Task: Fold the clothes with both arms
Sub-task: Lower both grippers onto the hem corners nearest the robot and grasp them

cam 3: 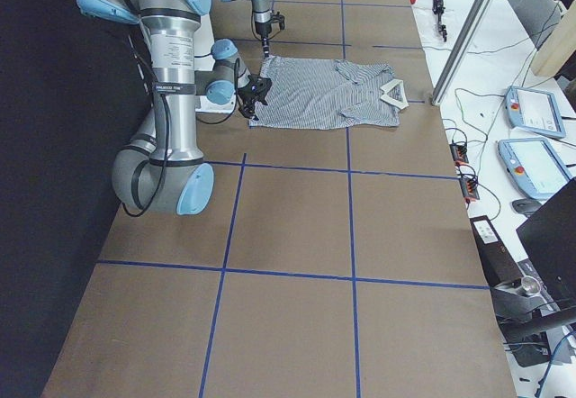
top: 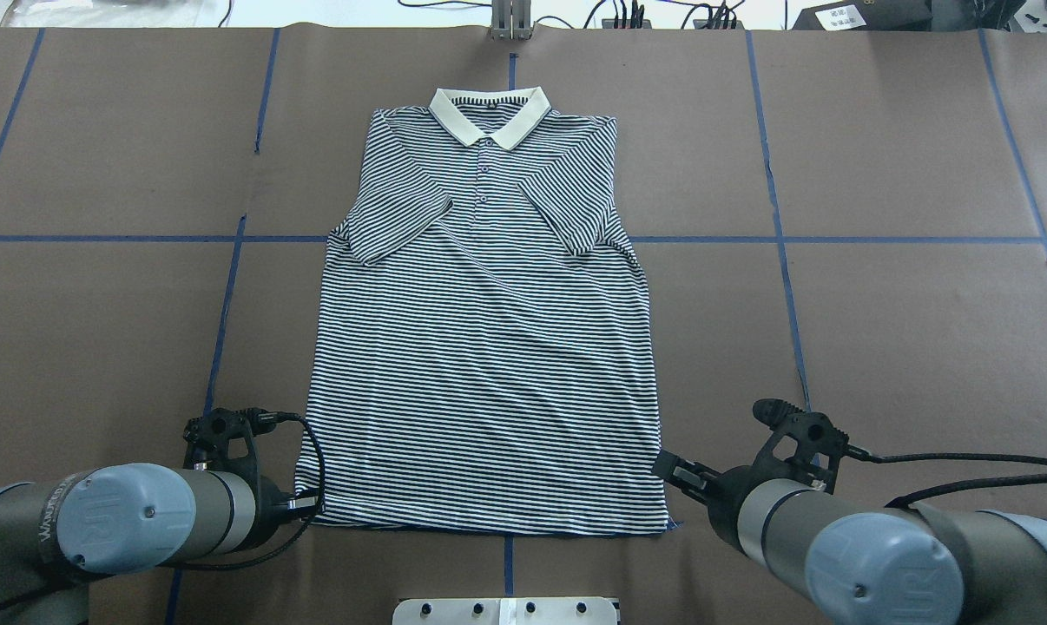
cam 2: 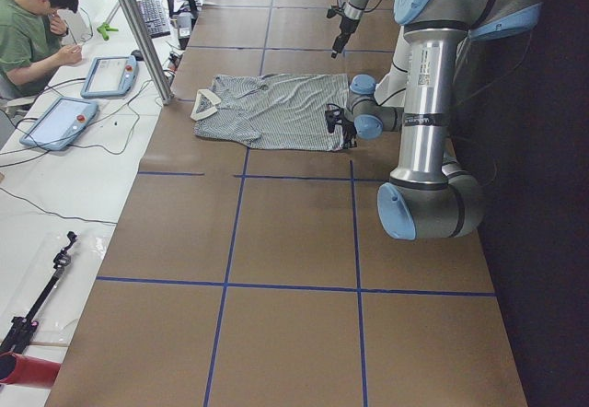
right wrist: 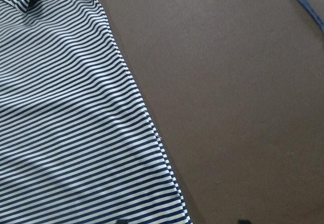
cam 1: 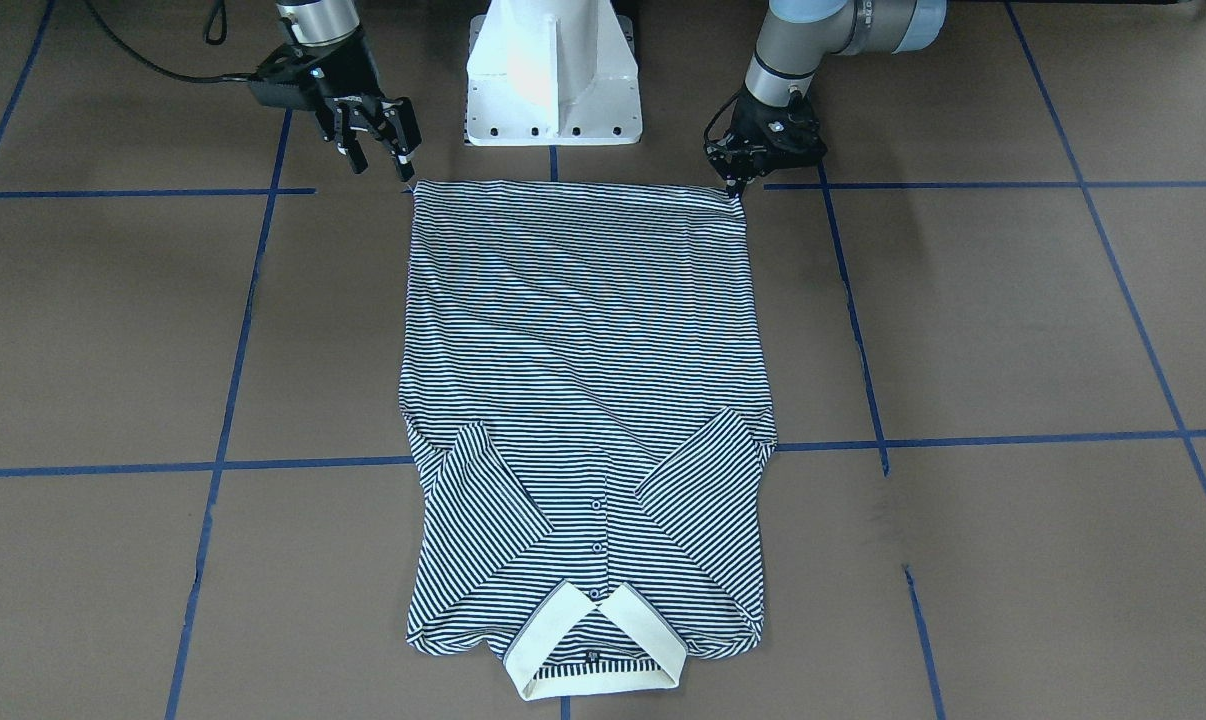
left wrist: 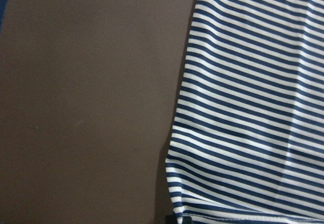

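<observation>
My overhead camera sits behind the robot, looking forward and down over the counter (top: 98, 130). The front-facing one looks steeply back from the far edge, with the base (cam 1: 553, 80) at its top. Two side cameras look along the counter from its left and right ends, farther off. Each wrist camera hangs close over one near corner of the shirt (left wrist: 253, 107), which all six views share.

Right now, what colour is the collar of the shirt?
The collar is plain cream, seen best in the overhead exterior view.

Left hand (cam 1: 736, 183), grip on shirt (cam 1: 583, 330) indistinct
</observation>
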